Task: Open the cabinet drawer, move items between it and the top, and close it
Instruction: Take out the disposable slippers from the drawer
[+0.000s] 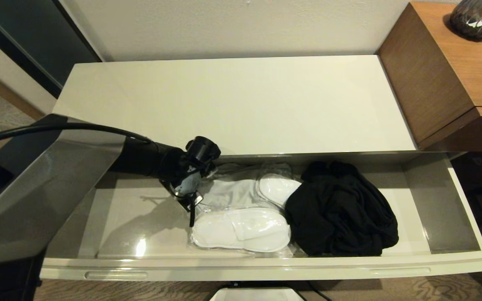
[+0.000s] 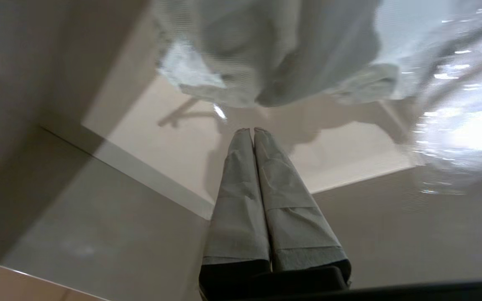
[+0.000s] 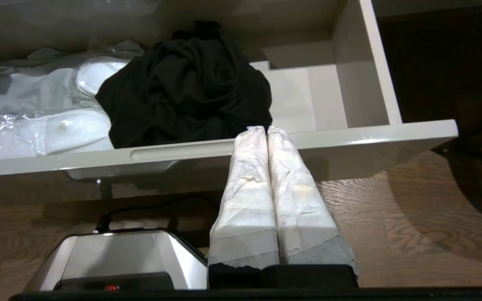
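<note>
Four risks stood out, taken from the biggest thing down to the smallest.

- Cabinet drawer [image 1: 467,234] was pulled fully out below the top [image 1: 232,104], which lay bare. Its front rail hung near the robot's base, so any forward drive would likely have knocked the rail or shoved the drawer partly shut on the arm inside.
- Black garment [image 1: 341,209] lay heaped in the right-hand half of the drawer, resting against the slippers. Being loose cloth, it would probably have dragged along if a neighbouring item were lifted, or draped over the drawer wall and jammed the closing.
- Two wrapped pairs of slippers [image 1: 241,234] sat mid-drawer, one in front and one behind, with the light grey garment [image 1: 228,192] between and partly under them. The glossy wrap looked slippery; a pinch on film alone might have torn it or let the pair slide out.
- Left gripper [image 2: 251,131] was inside the drawer at the left edge of that pile, fingers pressed together and holding nothing, its tips just short of the grey cloth. With the jaws shut it could only push, so a further advance risked bunching the cloth against the plastic rather than taking it.
- Right gripper [image 3: 266,129] was parked outside, before the drawer front, likewise closed and empty, and posed little hazard.
</note>
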